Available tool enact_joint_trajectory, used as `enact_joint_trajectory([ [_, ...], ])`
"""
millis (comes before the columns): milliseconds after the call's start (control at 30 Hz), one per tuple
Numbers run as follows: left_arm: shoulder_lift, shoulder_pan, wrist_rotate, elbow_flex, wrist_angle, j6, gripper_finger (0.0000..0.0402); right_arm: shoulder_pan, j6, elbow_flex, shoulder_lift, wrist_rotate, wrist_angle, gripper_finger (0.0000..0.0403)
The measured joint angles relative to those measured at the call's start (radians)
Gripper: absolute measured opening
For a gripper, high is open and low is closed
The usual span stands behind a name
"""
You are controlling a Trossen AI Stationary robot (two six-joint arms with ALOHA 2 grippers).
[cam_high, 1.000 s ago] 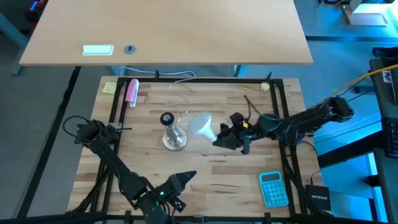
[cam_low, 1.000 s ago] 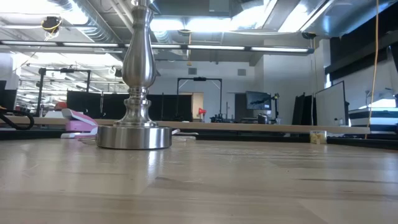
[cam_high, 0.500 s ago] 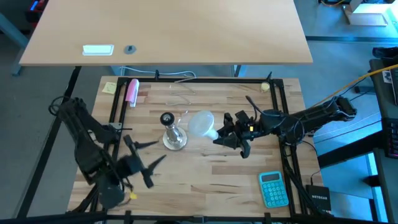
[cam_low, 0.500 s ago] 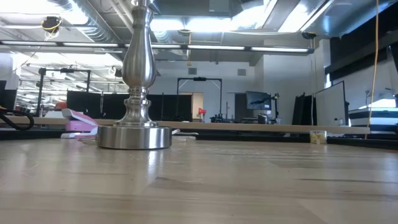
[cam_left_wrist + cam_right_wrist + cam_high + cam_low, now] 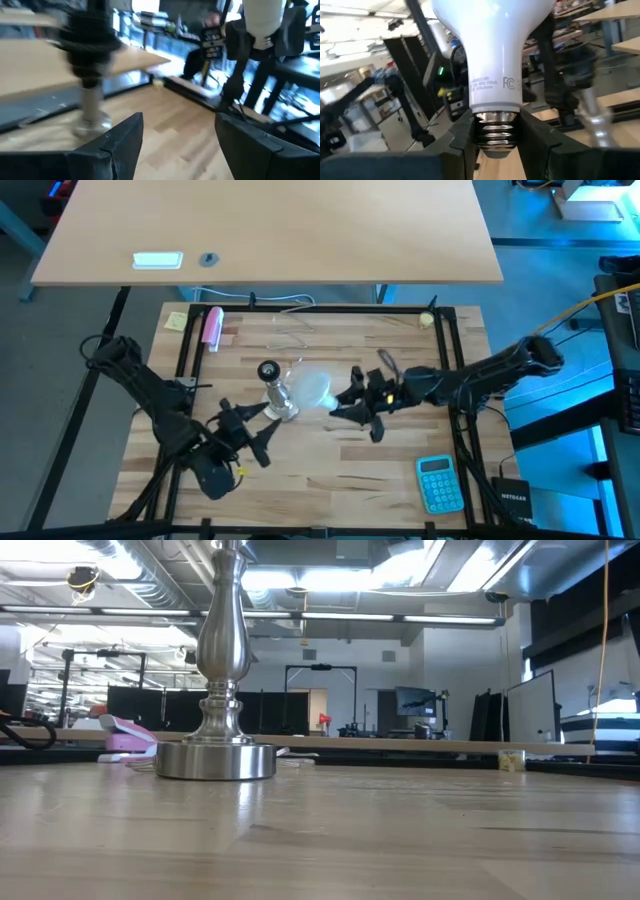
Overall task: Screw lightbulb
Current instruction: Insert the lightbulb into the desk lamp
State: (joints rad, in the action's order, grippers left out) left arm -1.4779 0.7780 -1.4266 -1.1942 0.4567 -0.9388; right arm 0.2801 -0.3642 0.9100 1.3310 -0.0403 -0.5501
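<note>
The white lightbulb [image 5: 312,385] hangs above the table's middle, right beside the metal socket stand [image 5: 272,388]. The stand rests upright on its round base [image 5: 215,760], with its black top [image 5: 268,370] up. My right gripper [image 5: 341,396] is shut on the lightbulb [image 5: 495,50], reaching in from the table's right. On the stand's near-left side, my left gripper [image 5: 252,428] is open, holds nothing, and points toward the stand [image 5: 87,80]. My right gripper pinches the bulb's metal screw neck [image 5: 495,131] between its two fingers [image 5: 462,142]. The fingers come in about level from the table's right. The bulb is lifted clear of the table, its globe pointing away from the gripper toward the stand.
A blue calculator [image 5: 440,483] lies at the near right. A pink object [image 5: 212,327] and a yellow note [image 5: 176,320] sit at the far left. Black frame rails [image 5: 455,370] run along the table's sides. A larger desk [image 5: 270,230] stands beyond the far edge.
My left gripper has swung up from the near edge toward the stand, rolling about its own axis and staying open. My right gripper has carried the bulb a little toward the table's left, closer to the stand, and has rolled somewhat.
</note>
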Motion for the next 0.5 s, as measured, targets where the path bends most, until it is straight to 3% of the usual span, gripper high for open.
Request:
enact_joint_trajectory([
  [100, -0.002, -0.021, 0.152, 0.009, -0.212, 0.221, 0.0237, 0.018, 0.014, 0.0, 0.035, 0.004, -0.045, 0.0112],
  [233, 0.003, -0.001, 0.445, 0.009, -0.57, 0.611, 0.0237, 0.024, 0.035, 0.0, 0.041, -0.002, -0.049, 0.0112],
  [267, 0.01, 0.019, 0.465, 0.009, -0.64, 0.699, 0.0237, 0.024, 0.033, 0.0, 0.042, -0.002, -0.048, 0.0112],
  [333, 0.034, 0.067, 0.409, 0.003, -0.732, 0.866, 0.0237, 0.039, 0.033, 0.0, 0.042, -0.01, -0.052, 0.0112],
  [400, 0.063, 0.109, 0.249, 0.008, -0.758, 0.957, 0.0237, 0.053, 0.05, 0.001, 0.042, -0.01, -0.054, 0.0112],
  [433, 0.07, 0.111, 0.198, 0.021, -0.761, 0.957, 0.0237, 0.062, 0.062, 0.005, 0.042, -0.01, -0.049, 0.0112],
  [500, 0.068, 0.087, 0.199, 0.061, -0.756, 0.894, 0.0237, 0.079, 0.091, 0.013, 0.042, -0.035, -0.049, 0.0112],
])
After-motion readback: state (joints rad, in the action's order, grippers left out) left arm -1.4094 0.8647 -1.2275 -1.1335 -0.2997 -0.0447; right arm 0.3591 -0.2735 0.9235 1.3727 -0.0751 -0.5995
